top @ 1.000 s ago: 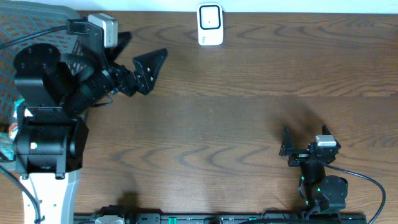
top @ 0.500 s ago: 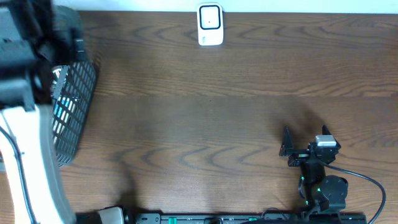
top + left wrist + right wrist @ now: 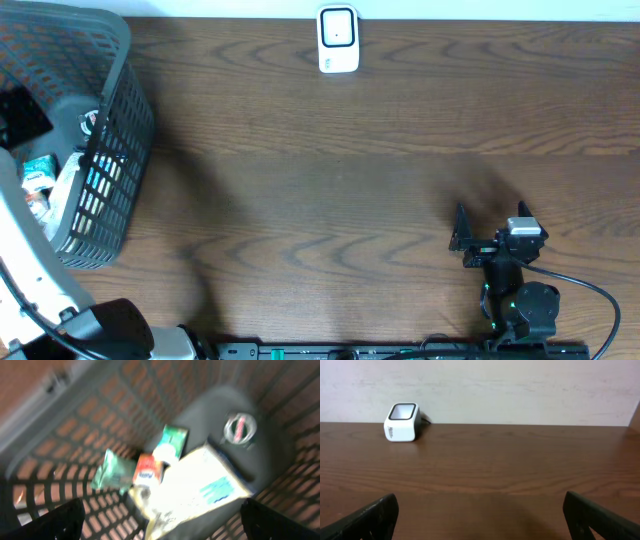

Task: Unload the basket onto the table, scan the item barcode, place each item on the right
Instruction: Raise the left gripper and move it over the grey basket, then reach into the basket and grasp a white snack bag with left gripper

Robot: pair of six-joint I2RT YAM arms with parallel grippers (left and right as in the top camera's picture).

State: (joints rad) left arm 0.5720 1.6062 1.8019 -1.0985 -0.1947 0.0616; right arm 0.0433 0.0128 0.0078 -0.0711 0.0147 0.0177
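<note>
Barely started: items (image 3: 200, 490) sat in basket (image 3: 125, 120), none picked; blur, probably a box and packets. Left gripper (image 3: 160, 525) hovered above, jaws apart; right gripper (image 3: 480, 517) parked, also apart. Scanner (image 3: 338, 40) untouched.

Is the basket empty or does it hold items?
Not empty: inside the basket lie a white box, a green packet and a round tin, seen from the left wrist.

The table (image 3: 360, 190) is dark brown, wood-grained. The 12 o'clock scanner (image 3: 338, 40) is white, its window black-framed; the 9 o'clock basket (image 3: 125, 130) is grey mesh.
</note>
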